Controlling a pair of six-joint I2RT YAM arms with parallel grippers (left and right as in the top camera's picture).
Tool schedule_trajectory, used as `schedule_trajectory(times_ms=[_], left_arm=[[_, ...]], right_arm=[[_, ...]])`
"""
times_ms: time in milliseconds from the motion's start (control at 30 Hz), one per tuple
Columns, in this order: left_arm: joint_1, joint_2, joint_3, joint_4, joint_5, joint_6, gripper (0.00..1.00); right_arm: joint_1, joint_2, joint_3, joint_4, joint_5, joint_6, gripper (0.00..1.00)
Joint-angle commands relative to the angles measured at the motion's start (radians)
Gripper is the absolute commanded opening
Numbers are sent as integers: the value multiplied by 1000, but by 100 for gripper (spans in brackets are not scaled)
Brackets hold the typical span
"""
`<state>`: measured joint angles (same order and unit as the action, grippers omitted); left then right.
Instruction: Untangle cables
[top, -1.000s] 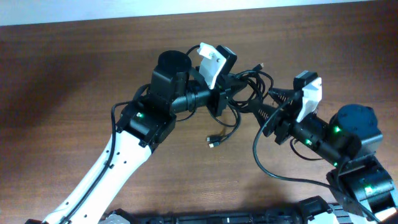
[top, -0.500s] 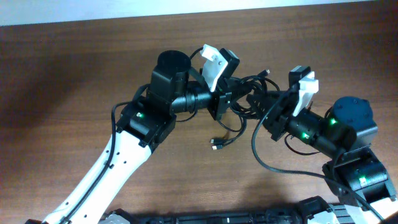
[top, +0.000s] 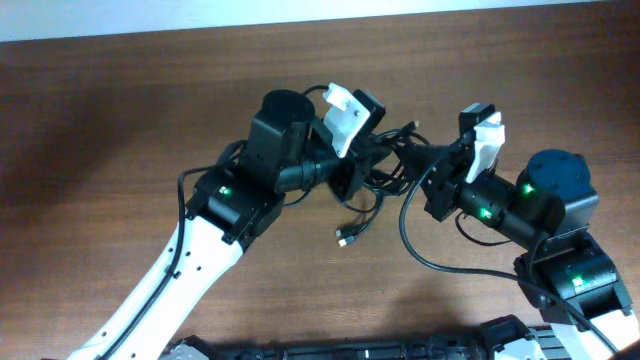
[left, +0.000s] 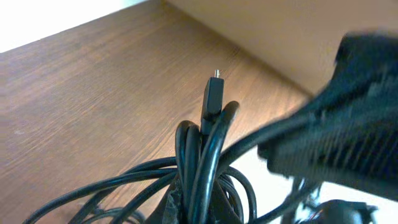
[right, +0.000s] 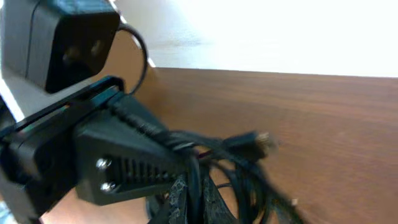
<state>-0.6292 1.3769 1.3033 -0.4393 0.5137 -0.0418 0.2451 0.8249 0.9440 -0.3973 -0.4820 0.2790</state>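
The cables (top: 372, 205) are thin black cords bunched in a knot between my two grippers, lifted off the wooden table (top: 120, 110). One strand hangs down to a small plug (top: 347, 237). My left gripper (top: 378, 155) is shut on the bunch. In the left wrist view several strands (left: 205, 149) stand pinched in the left gripper (left: 198, 208), with a plug (left: 213, 96) sticking up. My right gripper (top: 416, 162) meets the knot from the right and is shut on a strand (right: 194, 171) just above the right gripper (right: 194, 200). Another plug (right: 258, 140) points right.
The two gripper heads nearly touch over the middle of the table. A thicker black wire (top: 425, 262) loops from the right arm over the table. The table's far edge (top: 300, 22) meets a pale wall. The left arm's white link (top: 170, 275) crosses the near left.
My right gripper has swung left into the knot and shut on a strand. The left gripper has shifted slightly with the bunch, and the hanging plug has swayed.
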Motion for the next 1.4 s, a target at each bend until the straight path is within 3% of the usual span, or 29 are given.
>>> schedule_trajectory(times_ms=[0, 333, 367, 467, 533, 600, 733, 1067, 1200, 1367], left_arm=[[21, -9, 7, -79, -111, 154, 0], [21, -9, 7, -179, -109, 246, 0], [21, -9, 7, -179, -101, 246, 0], [21, -9, 7, -167, -48, 246, 0], [21, -9, 7, -161, -39, 246, 0], [21, -9, 7, -159, -39, 245, 0], [21, -9, 7, -139, -39, 243, 0], [21, -9, 7, 48, -43, 69, 0], [21, -8, 7, 84, -26, 13, 0], [21, -8, 7, 95, 108, 11, 0]], right_arm=[[-5, -23, 4, 13, 156, -92, 4], [-5, -23, 4, 13, 367, -172, 5], [-5, -23, 4, 12, 367, -172, 11], [-5, -23, 4, -6, 367, -172, 62], [-5, -23, 4, -34, 366, -171, 82], [-5, -23, 4, -72, 357, -171, 90], [-5, -23, 4, -155, 269, -171, 97], [-4, -23, 4, -170, -145, -171, 98], [-4, -23, 4, -167, -162, -170, 98], [-4, -8, 4, -160, -130, -170, 93]])
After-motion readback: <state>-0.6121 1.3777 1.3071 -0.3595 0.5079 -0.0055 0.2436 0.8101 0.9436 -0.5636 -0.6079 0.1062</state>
